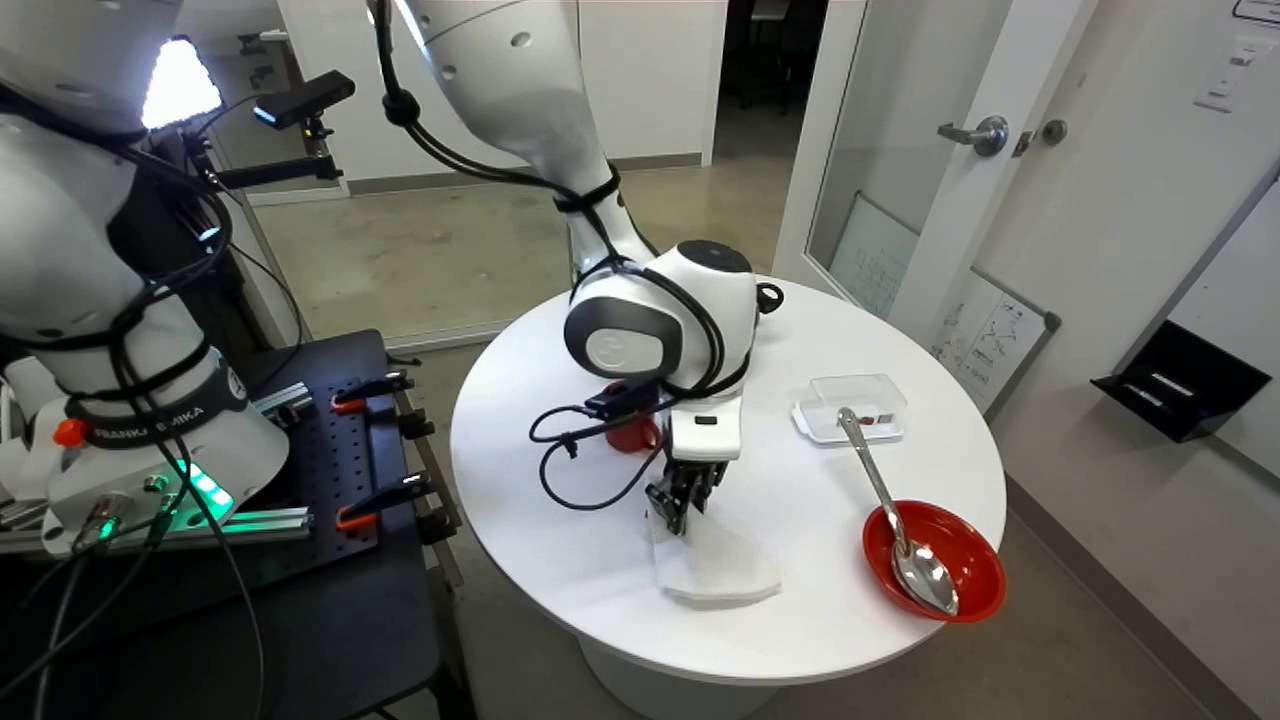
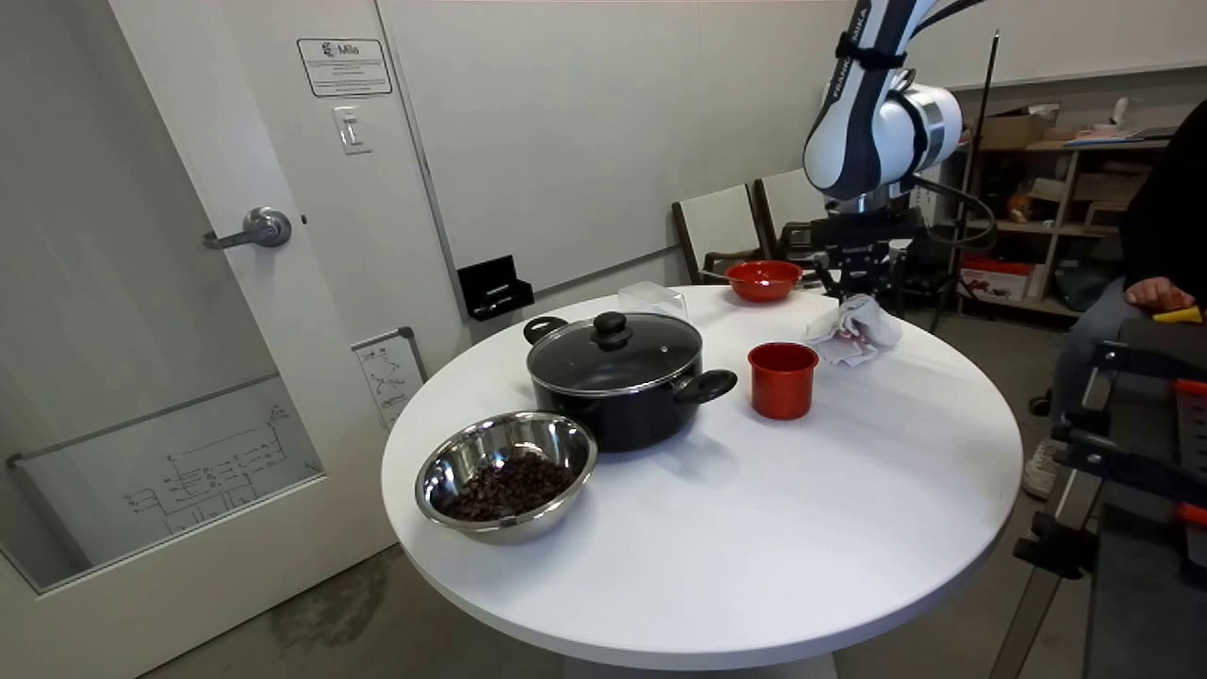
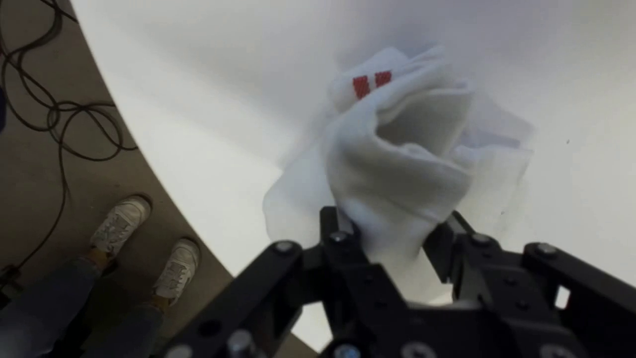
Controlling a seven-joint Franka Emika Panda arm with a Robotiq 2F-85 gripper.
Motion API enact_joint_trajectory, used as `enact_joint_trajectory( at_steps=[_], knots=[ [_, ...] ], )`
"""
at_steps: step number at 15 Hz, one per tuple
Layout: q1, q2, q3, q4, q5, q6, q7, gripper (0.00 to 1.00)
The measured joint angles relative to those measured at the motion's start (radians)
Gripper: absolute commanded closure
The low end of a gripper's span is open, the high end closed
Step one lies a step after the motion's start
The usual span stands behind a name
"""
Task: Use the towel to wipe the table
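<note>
Towel (image 3: 397, 169), white with two red patches, is grasped by the gripper (image 3: 392, 223), whose fingers clamp a bunched fold from both sides in the wrist view. In an exterior view, the towel spreads at six o'clock on the round white surface (image 1: 820, 510). At four o'clock, a red bowl (image 1: 970, 570) bears a metal spoon (image 1: 925, 575), its handle pointing toward eleven o'clock; a clear plastic container (image 1: 870, 395) sits at two o'clock. In an exterior view, a red mug (image 2: 783, 382) stands upright near the towel, toward eight o'clock from it; a lidded black pot (image 2: 618, 377) occupies eleven o'clock, and a steel mixing bowl (image 2: 561, 443) of dark brown pieces (image 2: 509, 486) occupies nine o'clock.
</note>
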State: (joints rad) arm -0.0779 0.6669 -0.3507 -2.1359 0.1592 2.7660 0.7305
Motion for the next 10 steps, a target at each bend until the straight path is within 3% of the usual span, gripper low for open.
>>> enact_joint_trajectory(
  at_steps=[1, 4, 6, 10],
  knots=[
    [0.011, -0.017, -0.026, 0.003, -0.004, -0.038, 0.017, 0.34],
    [0.059, -0.050, -0.126, 0.009, -0.047, -0.145, 0.108, 0.13],
    [0.075, -0.063, -0.155, 0.017, -0.091, -0.232, 0.164, 0.01],
    [0.090, -0.072, -0.139, 0.024, -0.135, -0.347, 0.283, 0.00]
  ],
)
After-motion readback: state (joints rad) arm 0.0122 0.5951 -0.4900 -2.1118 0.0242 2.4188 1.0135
